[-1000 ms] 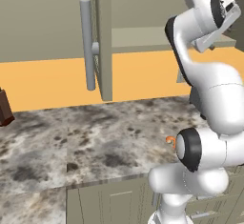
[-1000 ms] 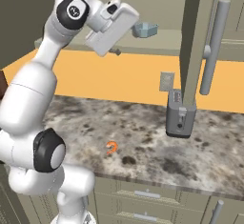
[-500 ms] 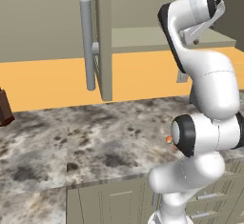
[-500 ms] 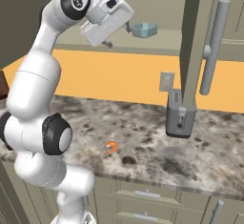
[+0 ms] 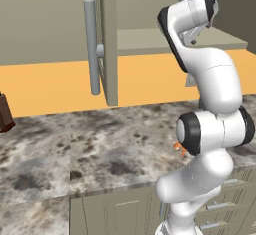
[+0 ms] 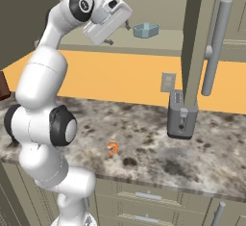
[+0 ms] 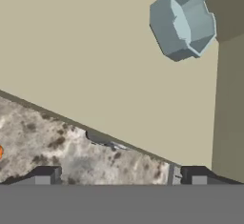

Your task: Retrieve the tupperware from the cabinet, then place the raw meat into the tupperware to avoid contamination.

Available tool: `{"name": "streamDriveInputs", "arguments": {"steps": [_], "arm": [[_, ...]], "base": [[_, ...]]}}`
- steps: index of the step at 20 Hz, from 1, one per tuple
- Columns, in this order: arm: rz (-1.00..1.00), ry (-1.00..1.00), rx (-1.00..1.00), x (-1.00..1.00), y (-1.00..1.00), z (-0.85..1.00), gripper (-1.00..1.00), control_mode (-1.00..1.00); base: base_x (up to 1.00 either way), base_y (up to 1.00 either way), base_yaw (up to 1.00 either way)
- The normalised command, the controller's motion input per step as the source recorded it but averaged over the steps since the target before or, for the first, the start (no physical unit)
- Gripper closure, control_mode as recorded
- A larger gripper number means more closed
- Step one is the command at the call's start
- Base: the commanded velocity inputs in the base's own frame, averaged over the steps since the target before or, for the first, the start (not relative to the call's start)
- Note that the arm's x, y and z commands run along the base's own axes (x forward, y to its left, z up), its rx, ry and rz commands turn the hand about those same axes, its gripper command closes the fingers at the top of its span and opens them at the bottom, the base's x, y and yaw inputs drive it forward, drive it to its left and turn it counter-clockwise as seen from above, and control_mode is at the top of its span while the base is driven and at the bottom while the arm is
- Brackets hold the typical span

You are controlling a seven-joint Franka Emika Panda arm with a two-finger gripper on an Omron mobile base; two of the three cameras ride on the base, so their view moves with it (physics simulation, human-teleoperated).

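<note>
Gripper is standing released, nearing the tupperware on the cabinet shelf; judged light, stiff, slippery; grasp across one rim wall.

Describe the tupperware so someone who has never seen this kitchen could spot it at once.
Look at the open cabinet above the speckled stone counter. On its beige shelf, ahead of the open gripper, sits the tupperware: a small, shallow, pale-blue container with angled corners, nothing beside it.
</note>
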Motion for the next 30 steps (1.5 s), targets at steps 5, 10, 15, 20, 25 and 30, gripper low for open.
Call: {"name": "streamDriveInputs", "arguments": {"steps": [5, 10, 15, 20, 25, 30], "arm": [[0.08, -0.07, -0.08, 0.48, 0.02, -0.15, -1.00, -1.00], [0.05, -0.01, -0.09, 0.58, 0.00, -0.09, -1.00, -1.00], [0.03, 0.01, -0.06, 0.60, -0.01, 0.00, -1.00, -1.00], [0.04, 0.05, -0.02, 0.63, -0.03, 0.00, -1.00, -1.00], [0.02, 0.04, 0.00, 0.68, -0.17, 0.00, -1.00, -1.00], [0.00, 0.09, 0.00, 0.62, -0.21, -0.05, -1.00, -1.00]], "base": [[0.00, 0.00, 0.00], [0.00, 0.00, 0.00], [0.00, 0.00, 0.00], [0.00, 0.00, 0.00], [0.00, 0.00, 0.00], [0.00, 0.00, 0.00]]}}
